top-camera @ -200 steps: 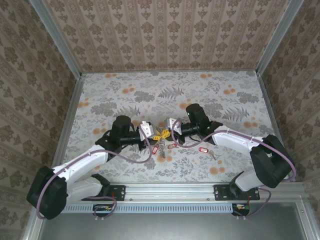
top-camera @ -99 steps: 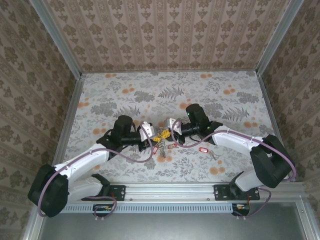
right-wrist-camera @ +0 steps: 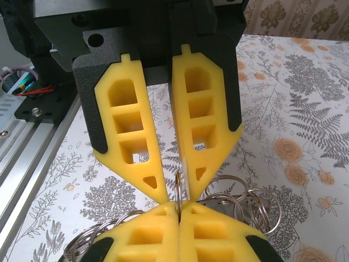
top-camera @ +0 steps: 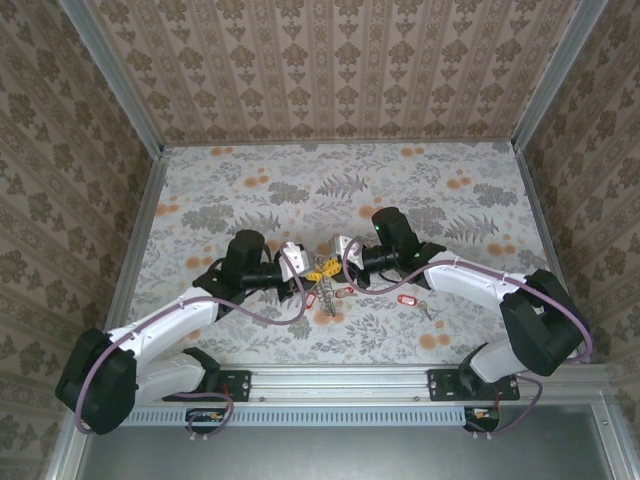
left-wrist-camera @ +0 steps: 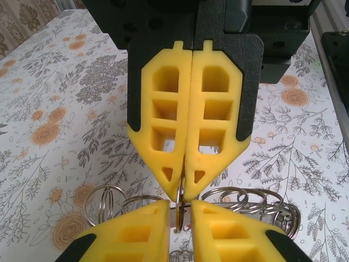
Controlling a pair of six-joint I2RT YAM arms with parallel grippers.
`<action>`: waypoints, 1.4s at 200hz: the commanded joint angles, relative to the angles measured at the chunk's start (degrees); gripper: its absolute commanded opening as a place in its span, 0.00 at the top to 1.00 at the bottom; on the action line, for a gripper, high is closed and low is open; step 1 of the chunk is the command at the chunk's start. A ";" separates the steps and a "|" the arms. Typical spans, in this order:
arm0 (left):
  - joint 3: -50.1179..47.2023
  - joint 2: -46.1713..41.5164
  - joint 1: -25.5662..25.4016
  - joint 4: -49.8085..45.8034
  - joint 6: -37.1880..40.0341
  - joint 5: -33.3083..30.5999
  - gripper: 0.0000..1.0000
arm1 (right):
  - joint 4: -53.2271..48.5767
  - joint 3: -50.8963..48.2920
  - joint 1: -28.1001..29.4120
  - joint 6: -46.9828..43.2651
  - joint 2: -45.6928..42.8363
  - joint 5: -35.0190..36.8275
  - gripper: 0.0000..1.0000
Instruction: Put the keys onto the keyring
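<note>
Meeting at the keyring (left-wrist-camera: 256,202) from opposite sides over the bench (top-camera: 300,190), your right gripper (right-wrist-camera: 178,210) was fully closed on one thin ring, while your left gripper (left-wrist-camera: 181,212), barely ajar, stood around the same ring without gripping it yet. Red-tagged keys (top-camera: 405,299) lay on the bench nearby.

From above and behind, the top view looks steeply down on the flower-printed counter (top-camera: 400,190), distant from the silvery metal keyring (top-camera: 322,272). Both wrist views sit close over that keyring (left-wrist-camera: 256,203) (right-wrist-camera: 256,210), facing each other from its opposite sides, sharing it.
</note>
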 commanded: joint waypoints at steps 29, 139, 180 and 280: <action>0.41 -0.62 -0.23 0.50 -0.20 1.24 0.98 | 1.36 2.14 -0.20 0.79 -1.16 -2.60 1.00; -1.39 -4.05 -0.23 2.10 1.05 -2.78 1.00 | 1.86 -4.78 -5.50 18.64 -11.55 13.10 0.77; -2.80 -4.96 0.03 3.94 -0.64 -3.44 1.00 | -16.73 0.69 -5.87 38.32 -10.07 29.76 0.75; -7.58 -16.44 3.96 -1.87 -2.14 -4.24 1.00 | -30.96 12.37 -0.88 43.20 9.42 23.82 0.74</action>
